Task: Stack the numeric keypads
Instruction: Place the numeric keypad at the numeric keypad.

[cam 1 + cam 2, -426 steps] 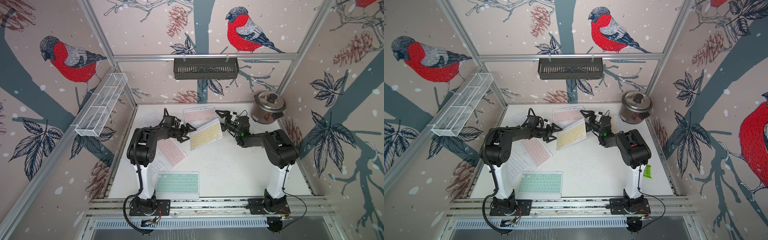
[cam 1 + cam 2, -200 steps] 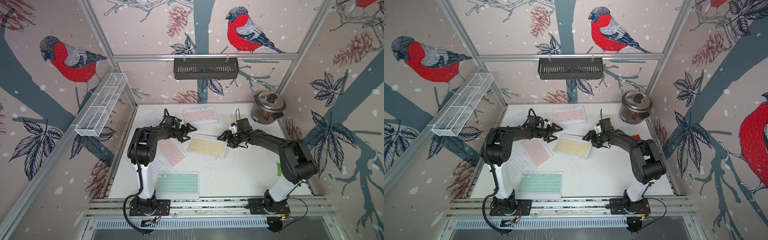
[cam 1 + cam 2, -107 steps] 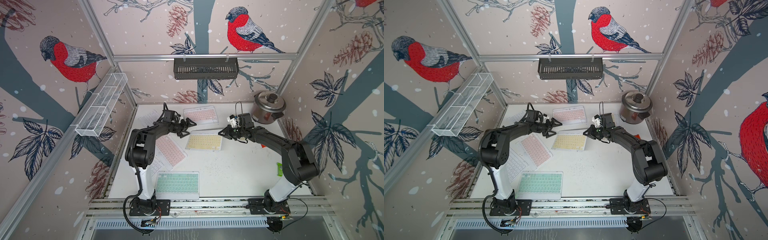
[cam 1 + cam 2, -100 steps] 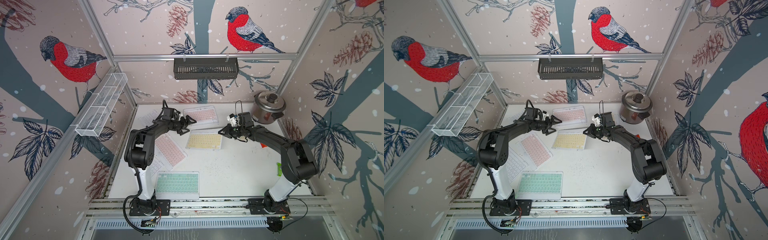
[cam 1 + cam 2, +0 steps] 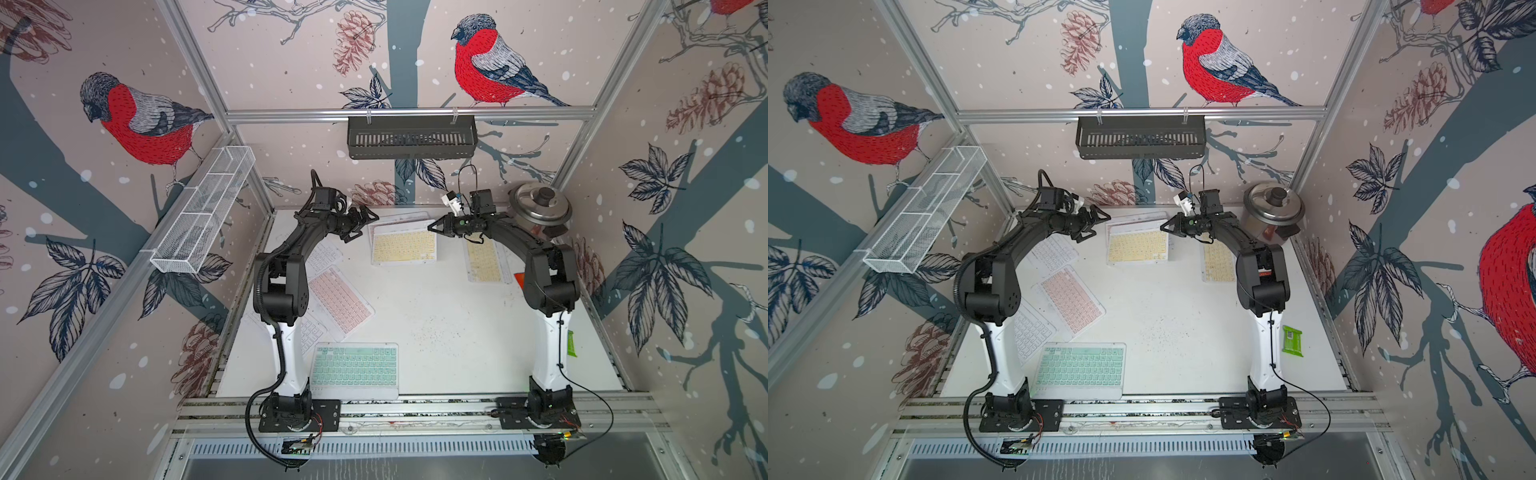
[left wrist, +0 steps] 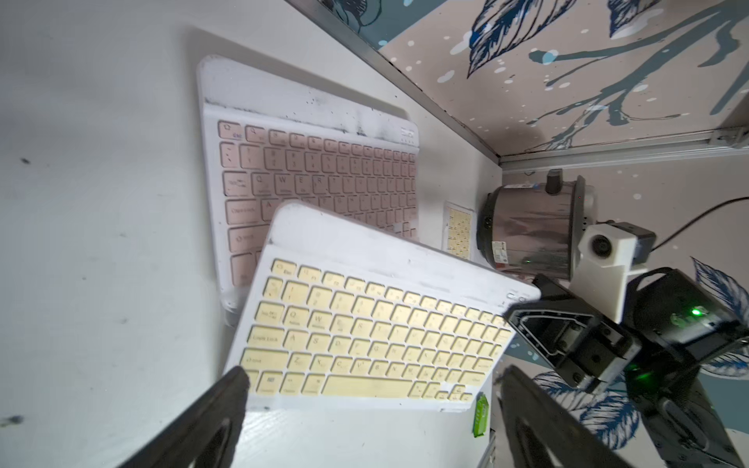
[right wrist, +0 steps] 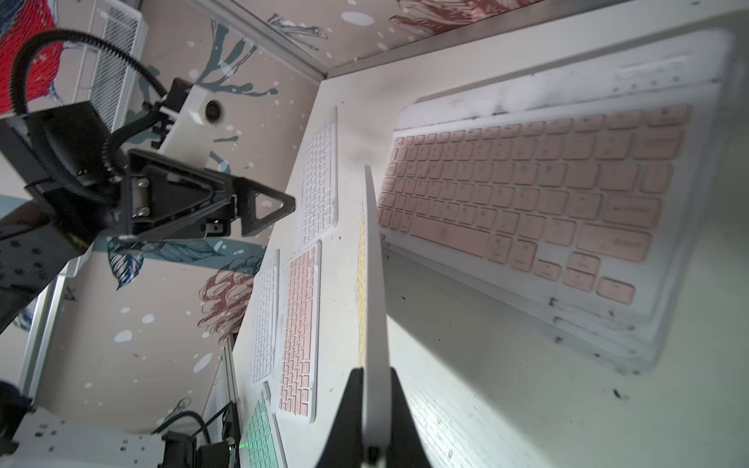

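White tabletop filled the middle of both top views, walled in by bullfinch wallpaper. At upper centre, the right gripper (image 5: 432, 227) was clamped on one short edge of the yellow-keyed keypad (image 5: 403, 246). The right wrist view showed that frame edge-on, pinched between the two fingertips (image 7: 352, 389).

The yellow keypad overlapped the near part of the pink-keyed keypad (image 6: 316, 174) lying by the back wall. That pink one seemed to rest on further frames, though the blurred wrist view made this hard to confirm. The left gripper (image 5: 363, 226) hung wide open and empty just beside the yellow keypad's opposite edge.

The step in hand looked to be setting yellow on pink. To do it well:

- The thin frame would need a firm pinch, since it was held by one edge only and could droop or swivel.
- It should go toward the back wall until its outline matched the pink one, then be levelled and lowered before release.
- The open left claw could square the free edge, but should keep off the keys.

Other keypads waited elsewhere:

- a second yellow keypad (image 5: 484, 259) at centre right
- a loose pink keypad (image 5: 340, 299) at centre left
- a mint-green keypad (image 5: 353, 368) at lower centre
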`<state>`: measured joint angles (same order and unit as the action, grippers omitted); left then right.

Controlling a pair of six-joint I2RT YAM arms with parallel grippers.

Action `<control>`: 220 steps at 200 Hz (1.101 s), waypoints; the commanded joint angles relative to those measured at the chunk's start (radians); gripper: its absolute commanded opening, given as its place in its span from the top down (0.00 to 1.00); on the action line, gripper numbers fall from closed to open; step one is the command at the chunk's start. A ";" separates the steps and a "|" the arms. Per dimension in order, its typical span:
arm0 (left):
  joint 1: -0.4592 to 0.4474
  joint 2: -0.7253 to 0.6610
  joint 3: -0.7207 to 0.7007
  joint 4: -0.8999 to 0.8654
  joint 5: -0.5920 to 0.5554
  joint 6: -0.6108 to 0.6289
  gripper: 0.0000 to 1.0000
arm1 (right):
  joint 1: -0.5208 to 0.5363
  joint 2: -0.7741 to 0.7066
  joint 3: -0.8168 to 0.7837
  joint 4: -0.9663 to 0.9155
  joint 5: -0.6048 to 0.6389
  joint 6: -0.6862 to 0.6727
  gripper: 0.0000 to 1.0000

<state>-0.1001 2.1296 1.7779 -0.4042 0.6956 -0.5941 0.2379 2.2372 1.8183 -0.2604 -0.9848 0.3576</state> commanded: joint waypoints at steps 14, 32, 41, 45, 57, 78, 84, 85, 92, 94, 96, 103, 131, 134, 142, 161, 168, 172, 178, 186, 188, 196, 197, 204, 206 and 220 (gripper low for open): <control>0.004 0.131 0.151 -0.073 -0.075 0.066 0.04 | -0.008 0.142 0.200 -0.044 -0.165 -0.078 0.92; 0.003 0.192 0.233 -0.088 -0.070 0.079 0.04 | -0.025 0.246 0.331 -0.041 -0.178 -0.030 0.93; 0.003 0.213 0.257 -0.095 -0.070 0.092 0.03 | -0.032 0.293 0.383 -0.017 -0.194 0.009 0.92; 0.003 0.223 0.269 -0.099 -0.070 0.097 0.03 | -0.034 0.309 0.398 0.003 -0.198 0.029 0.92; 0.003 0.249 0.289 -0.102 -0.066 0.114 0.04 | -0.037 0.342 0.417 0.069 -0.218 0.073 0.91; 0.003 0.288 0.308 -0.106 -0.069 0.130 0.04 | -0.040 0.381 0.420 0.218 -0.245 0.166 0.89; 0.003 0.298 0.315 -0.107 -0.070 0.135 0.04 | -0.040 0.393 0.428 0.253 -0.250 0.191 0.89; 0.003 0.300 0.316 -0.107 -0.071 0.136 0.04 | -0.040 0.396 0.429 0.258 -0.250 0.195 0.89; 0.003 0.312 0.322 -0.109 -0.069 0.141 0.03 | -0.040 0.413 0.449 0.277 -0.255 0.215 0.89; 0.003 0.315 0.324 -0.110 -0.069 0.143 0.04 | -0.041 0.418 0.459 0.281 -0.256 0.219 0.89; 0.003 0.319 0.326 -0.111 -0.070 0.144 0.04 | -0.041 0.424 0.465 0.283 -0.256 0.222 0.89; 0.003 0.331 0.329 -0.113 -0.067 0.149 0.04 | -0.041 0.445 0.491 0.292 -0.259 0.236 0.88; 0.003 0.357 0.331 -0.117 -0.077 0.160 0.04 | -0.054 0.489 0.518 0.362 -0.241 0.290 0.84; 0.003 0.359 0.331 -0.116 -0.078 0.159 0.04 | -0.055 0.492 0.518 0.367 -0.238 0.294 0.84; 0.003 0.364 0.331 -0.113 -0.076 0.159 0.04 | -0.059 0.498 0.520 0.369 -0.222 0.294 0.82; 0.004 0.376 0.331 -0.104 -0.066 0.151 0.03 | -0.065 0.514 0.524 0.381 -0.180 0.298 0.76; 0.003 0.380 0.330 -0.100 -0.062 0.146 0.04 | -0.065 0.520 0.530 0.381 -0.160 0.301 0.76; 0.003 0.381 0.330 -0.098 -0.060 0.143 0.04 | -0.065 0.525 0.536 0.379 -0.148 0.303 0.76; 0.003 0.383 0.329 -0.095 -0.055 0.141 0.04 | -0.065 0.534 0.546 0.378 -0.135 0.305 0.76; 0.004 0.382 0.327 -0.092 -0.054 0.136 0.04 | -0.064 0.545 0.558 0.376 -0.124 0.311 0.75; 0.004 0.382 0.328 -0.092 -0.053 0.135 0.04 | -0.063 0.546 0.562 0.375 -0.122 0.314 0.74; 0.004 0.380 0.328 -0.091 -0.054 0.131 0.04 | -0.062 0.548 0.564 0.372 -0.104 0.317 0.62; 0.003 0.380 0.327 -0.091 -0.054 0.131 0.04 | -0.061 0.549 0.565 0.371 -0.100 0.317 0.60; 0.004 0.377 0.329 -0.089 -0.052 0.127 0.04 | -0.060 0.547 0.566 0.356 -0.076 0.309 0.53; 0.004 0.377 0.330 -0.088 -0.053 0.128 0.04 | -0.060 0.546 0.566 0.351 -0.071 0.305 0.52; 0.005 0.374 0.333 -0.088 -0.052 0.120 0.04 | -0.057 0.538 0.564 0.305 -0.013 0.276 0.45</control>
<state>-0.0990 2.5004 2.1033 -0.4755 0.6491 -0.4660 0.1757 2.7831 2.3726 0.0624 -1.0973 0.6575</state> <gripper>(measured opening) 0.963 0.520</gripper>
